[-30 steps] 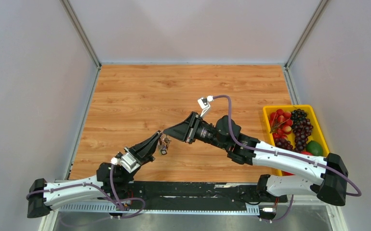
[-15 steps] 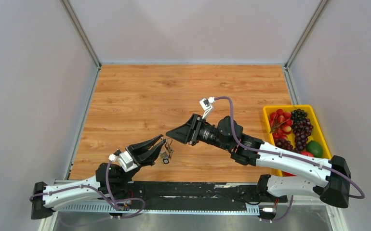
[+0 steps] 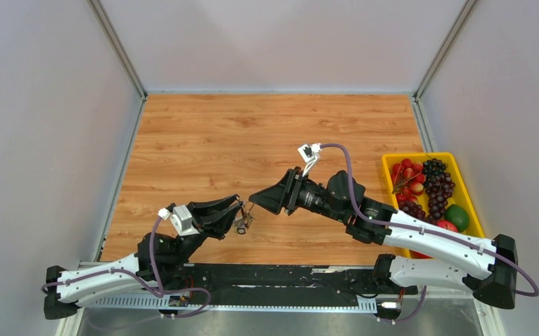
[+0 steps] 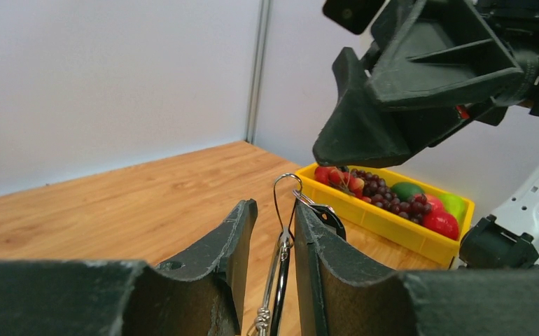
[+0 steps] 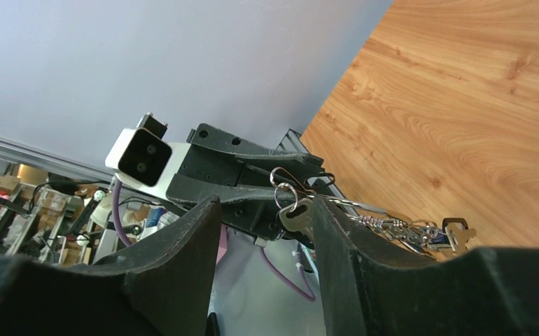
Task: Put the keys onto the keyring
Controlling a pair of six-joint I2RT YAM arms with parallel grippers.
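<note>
Our left gripper (image 4: 275,208) pinches the keyring (image 4: 288,175) upright, keys (image 3: 241,224) dangling beneath, so, we judge, the spread right gripper (image 5: 265,206) can work a silver key (image 5: 295,213) on.

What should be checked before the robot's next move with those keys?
1. The thin silver wire keyring stands between the fingers of the left gripper: ok.
2. That hold is tight: cannot tell; a gap shows beside the wire.
3. The small silver key sits between the fingers of the right gripper: no, they are empty.
4. Key already threaded on: cannot tell.
5. The yellow plastic fruit tray lies clear of both: ok.
</note>
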